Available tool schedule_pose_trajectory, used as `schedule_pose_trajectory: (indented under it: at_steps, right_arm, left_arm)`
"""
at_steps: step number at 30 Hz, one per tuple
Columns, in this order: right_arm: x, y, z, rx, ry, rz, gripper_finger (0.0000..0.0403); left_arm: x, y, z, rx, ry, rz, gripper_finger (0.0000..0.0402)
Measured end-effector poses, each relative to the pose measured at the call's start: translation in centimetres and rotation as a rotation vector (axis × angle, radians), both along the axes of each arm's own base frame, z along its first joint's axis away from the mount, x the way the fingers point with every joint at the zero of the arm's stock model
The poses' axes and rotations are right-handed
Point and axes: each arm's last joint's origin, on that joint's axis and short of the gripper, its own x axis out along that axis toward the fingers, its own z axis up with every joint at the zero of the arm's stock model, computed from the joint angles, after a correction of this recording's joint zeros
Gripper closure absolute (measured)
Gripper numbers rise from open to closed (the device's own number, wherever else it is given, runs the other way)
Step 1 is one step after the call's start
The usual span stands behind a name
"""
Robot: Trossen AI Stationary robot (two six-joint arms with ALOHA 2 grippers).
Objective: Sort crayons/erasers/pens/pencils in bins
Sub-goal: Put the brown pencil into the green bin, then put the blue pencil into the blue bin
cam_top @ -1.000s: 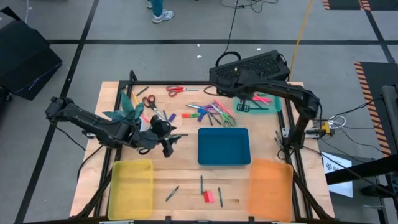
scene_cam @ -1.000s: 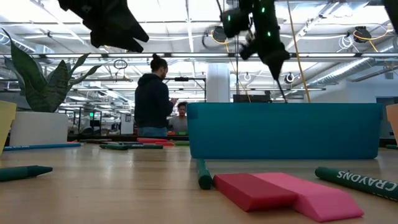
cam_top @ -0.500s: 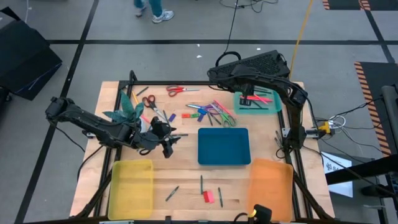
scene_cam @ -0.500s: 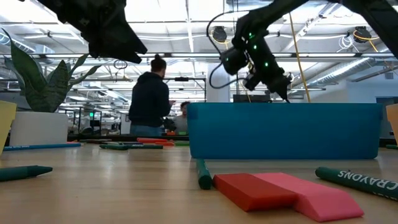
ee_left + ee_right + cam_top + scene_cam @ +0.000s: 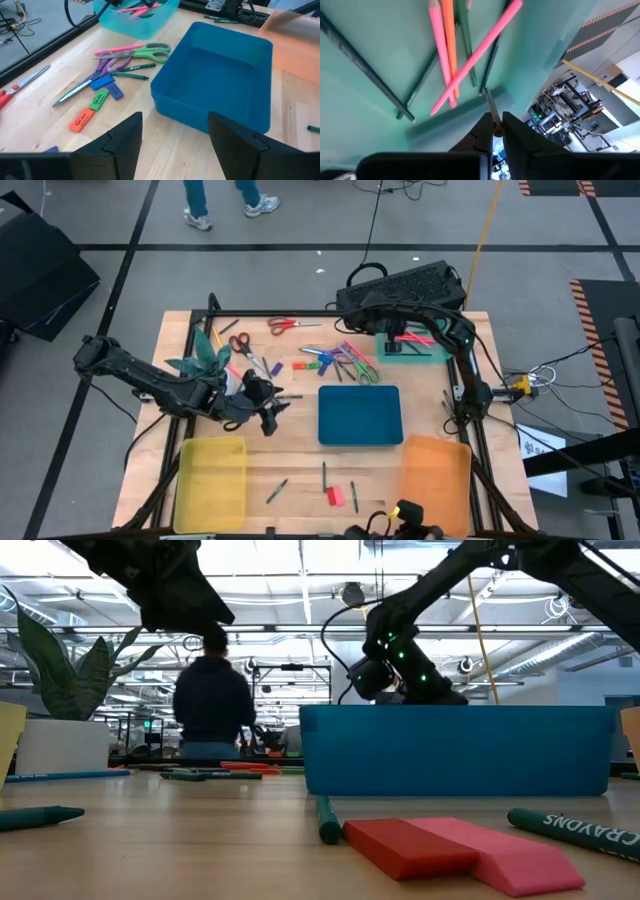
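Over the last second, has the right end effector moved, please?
Yes. In the high view the right end effector has swung from beside the teal bin's left edge to over the bin; in the low view it has dropped toward the blue bin's rim.

Looking like open-plan robotics lab/office: ceiling strip lights (image 5: 300, 560), desks, taped floor (image 5: 300, 247), person (image 5: 212, 700) standing beyond table.

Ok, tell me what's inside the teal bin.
The teal bin holds thin sticks: pink pencils, an orange one and dark ones. The right end effector is over it, shut on a thin dark stick. The arm hides part of the bin from above.
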Motion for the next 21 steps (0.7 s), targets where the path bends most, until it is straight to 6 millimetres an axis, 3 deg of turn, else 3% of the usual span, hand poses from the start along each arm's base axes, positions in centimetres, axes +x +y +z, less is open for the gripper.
schedule_pose_trajectory:
  at_steps: [14, 17, 21]
  right_arm:
    - [1.2, -0.8, -0.9, -0.055, -0.120, 0.026, 0.0287]
    - [1.5, 0.1, 0.5, -0.087, -0.176, 0.022, 0.0266]
    - [2.1, 2.9, 4.3, -0.081, -0.367, 0.022, 0.0252]
  left_arm:
    - [-0.4, -1.3, 0.0, -0.031, -0.009, -0.037, 0.0174]
    - [-0.5, -1.3, -0.2, -0.026, 0.014, -0.041, 0.0174]
    - [-0.6, -1.1, -0.4, -0.021, 0.039, -0.037, 0.0174]
